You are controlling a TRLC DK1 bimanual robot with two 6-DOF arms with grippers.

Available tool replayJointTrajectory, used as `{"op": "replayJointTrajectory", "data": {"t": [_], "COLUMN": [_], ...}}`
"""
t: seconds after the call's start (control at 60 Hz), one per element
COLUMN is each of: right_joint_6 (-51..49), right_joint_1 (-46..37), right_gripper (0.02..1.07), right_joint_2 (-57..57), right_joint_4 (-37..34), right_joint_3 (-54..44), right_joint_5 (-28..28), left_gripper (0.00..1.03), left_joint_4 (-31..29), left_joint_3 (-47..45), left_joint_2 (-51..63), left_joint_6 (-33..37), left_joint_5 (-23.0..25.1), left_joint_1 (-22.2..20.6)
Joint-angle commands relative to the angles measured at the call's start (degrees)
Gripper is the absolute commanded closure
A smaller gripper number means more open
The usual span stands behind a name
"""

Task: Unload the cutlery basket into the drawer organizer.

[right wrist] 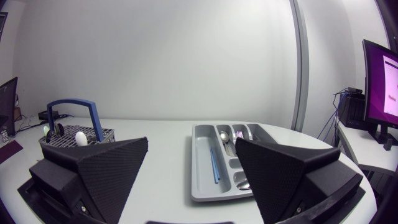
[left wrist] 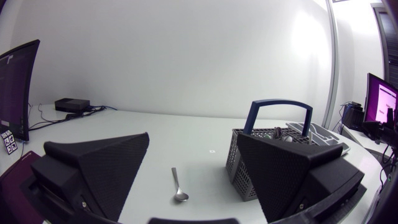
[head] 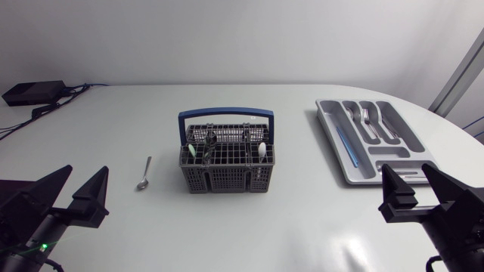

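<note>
Your white counter (head: 249, 227) carries everything here, and both arms come in at its near edge, left and right.

Your left gripper (head: 82, 181) is spread wide and holds nothing. Your right gripper (head: 408, 181) is also wide apart and empty. Neither touches any item.

The grey organizer (head: 361, 172) lies at the right, just ahead of the right gripper, its long side running away from you. In the right wrist view it sits straight ahead of the open gripper (right wrist: 191, 142), and its compartments (right wrist: 202, 180) are partly filled.

The grey basket (head: 225, 170) stands upright at the middle of the counter, well apart from the organizer, with its blue handle (head: 225, 115) raised. In the left wrist view it stands ahead of the gripper (left wrist: 193, 138), partly hidden behind one finger. Its mesh side (left wrist: 237, 165), the handle and the tops of some pieces show there.

A slim blue piece (head: 345, 143) lies in one of the organizer's long slots, and a fork (head: 366, 117) lies in a slot beside it.

Several pieces still stand in the basket, among them a white-ended one (head: 262, 149) at its right side and darker ones (head: 210, 140) nearer the left. What kind they are is too small to tell.

A lone spoon (head: 144, 174) lies flat on the counter to the left of the basket, near it but not touching. It rests ahead of your left gripper, bowl toward you (left wrist: 178, 186).
</note>
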Motion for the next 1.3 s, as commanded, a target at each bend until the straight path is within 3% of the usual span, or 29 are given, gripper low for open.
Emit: {"op": "replayJointTrajectory", "data": {"t": [0.0, 0.25, 0.567, 0.833, 0.983, 1.283], "right_joint_6": [1.7, 1.7, 1.6, 1.5, 1.8, 1.9], "right_joint_1": [0.5, 0.5, 0.5, 0.7, 1.2, 2.0], "right_gripper": [0.06, 0.06, 0.06, 0.06, 0.06, 0.06], "right_joint_2": [-0.4, -0.5, -0.1, 11.9, 18.7, 28.0], "right_joint_4": [-0.1, 0.6, 1.0, 6.5, 7.7, 5.0], "right_joint_3": [-1.3, -1.1, 2.9, 9.3, 13.0, 19.1], "right_joint_5": [0.0, 1.0, 1.4, 2.0, 3.4, 5.3], "left_gripper": [0.04, 0.04, 0.08, 0.08, 0.08, 0.08], "left_joint_4": [0.5, 1.5, 2.7, 1.5, -1.7, -15.7], "left_joint_3": [-1.1, -0.2, 7.0, 15.4, 22.7, 39.0], "left_joint_2": [-0.5, -0.5, 0.4, 11.9, 22.8, 46.6], "left_joint_6": [-1.0, 0.0, 0.5, -0.2, -2.5, -7.4], "left_joint_5": [-0.3, -2.4, -2.8, -2.8, -3.7, -7.0], "left_joint_1": [-0.2, 0.2, 3.7, 2.4, 2.5, 1.5]}}
